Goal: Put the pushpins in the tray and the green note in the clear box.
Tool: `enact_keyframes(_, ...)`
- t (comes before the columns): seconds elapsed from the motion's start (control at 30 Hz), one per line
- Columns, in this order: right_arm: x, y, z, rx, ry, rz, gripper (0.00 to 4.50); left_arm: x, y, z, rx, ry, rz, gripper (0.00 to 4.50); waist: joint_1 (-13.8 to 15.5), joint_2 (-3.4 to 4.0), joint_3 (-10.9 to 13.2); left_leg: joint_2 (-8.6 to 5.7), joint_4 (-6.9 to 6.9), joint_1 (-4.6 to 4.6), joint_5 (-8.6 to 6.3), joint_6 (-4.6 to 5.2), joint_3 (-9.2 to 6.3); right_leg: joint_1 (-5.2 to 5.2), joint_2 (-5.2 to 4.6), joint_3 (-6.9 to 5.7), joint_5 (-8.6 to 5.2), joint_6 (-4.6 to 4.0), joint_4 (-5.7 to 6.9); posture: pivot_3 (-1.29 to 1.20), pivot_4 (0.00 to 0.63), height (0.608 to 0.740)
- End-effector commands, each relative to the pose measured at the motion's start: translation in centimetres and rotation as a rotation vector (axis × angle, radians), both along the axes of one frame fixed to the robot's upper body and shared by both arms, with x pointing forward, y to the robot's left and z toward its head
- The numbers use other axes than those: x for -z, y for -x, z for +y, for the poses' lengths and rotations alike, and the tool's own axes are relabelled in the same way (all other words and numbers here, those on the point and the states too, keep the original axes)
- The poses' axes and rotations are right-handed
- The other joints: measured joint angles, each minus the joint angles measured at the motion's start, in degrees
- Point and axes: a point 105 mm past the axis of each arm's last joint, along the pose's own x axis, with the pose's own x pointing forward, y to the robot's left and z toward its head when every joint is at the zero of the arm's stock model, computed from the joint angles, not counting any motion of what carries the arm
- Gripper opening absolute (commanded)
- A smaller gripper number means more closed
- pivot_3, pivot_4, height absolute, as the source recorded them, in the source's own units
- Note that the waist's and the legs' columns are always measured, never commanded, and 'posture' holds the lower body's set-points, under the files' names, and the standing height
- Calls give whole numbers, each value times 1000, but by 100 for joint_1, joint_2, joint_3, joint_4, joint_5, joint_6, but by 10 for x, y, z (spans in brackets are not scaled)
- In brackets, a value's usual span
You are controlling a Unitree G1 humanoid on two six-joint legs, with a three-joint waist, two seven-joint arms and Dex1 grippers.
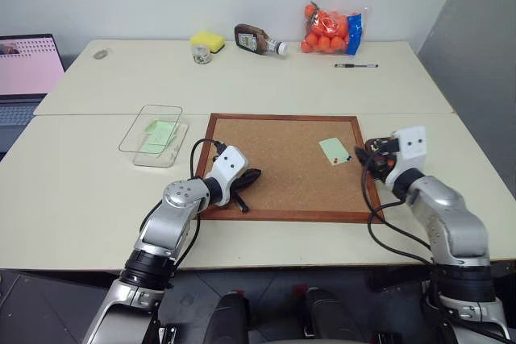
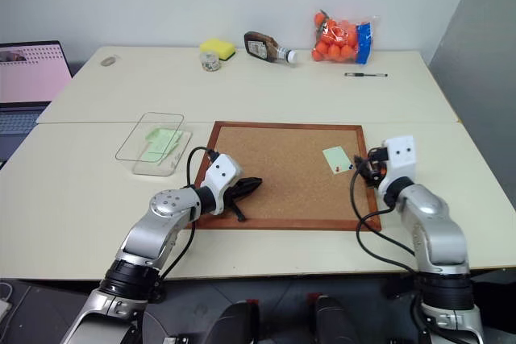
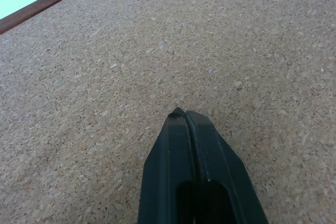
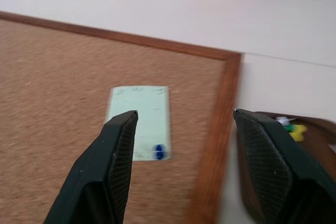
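Closest to my camera are the two claws, so I begin with them. My left claw rests clenched on nothing over the near left part of the big wood-framed cork board. My right claw is released, its fingers wide apart, at the board's right edge and pointing at the note.

By size, the pale desk comes first, then the cork board lying flat on it. Left of the board is the shallow clear plastic box with a green paper already inside. Beside the board's right frame sits the small dark reddish-brown oval tray, with a few coloured pins in it.

On the right part of the board lies the small pale green paper note, and a small blue-headed pushpin stands near one corner of it, I think fixing it.

I judge the pin is hard, light and slippery, so I would take it by the plastic head. The note is thin and soft; I think it tears easily, so I would pinch one free edge.
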Motion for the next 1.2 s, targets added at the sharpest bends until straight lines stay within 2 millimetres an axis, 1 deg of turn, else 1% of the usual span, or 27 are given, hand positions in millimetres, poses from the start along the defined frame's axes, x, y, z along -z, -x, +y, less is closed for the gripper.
enact_keyframes(0.03,-2,-7,2,27,29,-34,3071,13,1,4,-9,-41,41,0,1,0,0,-1,0,0,0,0,1,0,0,1,0,0,0,0,150,740)
enact_keyframes(0.47,11,-13,0,41,41,0,3071,13,1,4,-9,-43,36,0,1,0,0,0,-1,0,0,0,0,0,0,0,0,0,0,0,150,740)
enact_keyframes(0.53,12,-13,0,45,36,2,2679,13,1,4,-10,-43,36,0,1,0,0,0,-1,0,0,0,0,0,0,0,0,0,-1,0,150,740)
enact_keyframes(0.57,13,-14,0,48,33,3,2630,13,1,4,-10,-43,36,0,1,0,0,0,-1,0,0,0,0,0,0,0,0,0,-1,0,150,740)
enact_keyframes(0.73,13,-15,2,42,29,4,1495,14,2,4,-11,-42,36,0,1,0,0,0,-1,0,0,0,0,0,0,0,0,0,-1,0,150,740)
enact_keyframes(0.87,12,-16,3,39,27,2,670,14,3,4,-12,-42,37,0,1,0,0,0,-1,0,0,0,0,0,0,0,0,0,-1,0,150,740)
enact_keyframes(0.93,12,-16,3,37,26,0,366,15,3,5,-14,-42,38,0,0,0,0,0,-1,0,0,0,0,0,0,0,0,0,-1,0,150,740)
enact_keyframes(0.97,11,-16,3,36,25,-2,118,15,3,5,-15,-42,38,0,0,0,0,0,-1,0,0,0,0,0,0,0,0,0,0,0,150,740)
enact_keyframes(1.0,10,-16,3,35,24,-5,26,15,4,5,-16,-42,38,0,0,0,0,0,-1,0,0,0,0,0,0,0,0,0,-1,0,150,740)
enact_keyframes(1.2,-1,-12,3,31,-29,-45,26,15,4,5,-17,-45,39,0,0,0,0,0,-1,0,0,0,0,-1,0,0,0,0,-1,0,150,740)
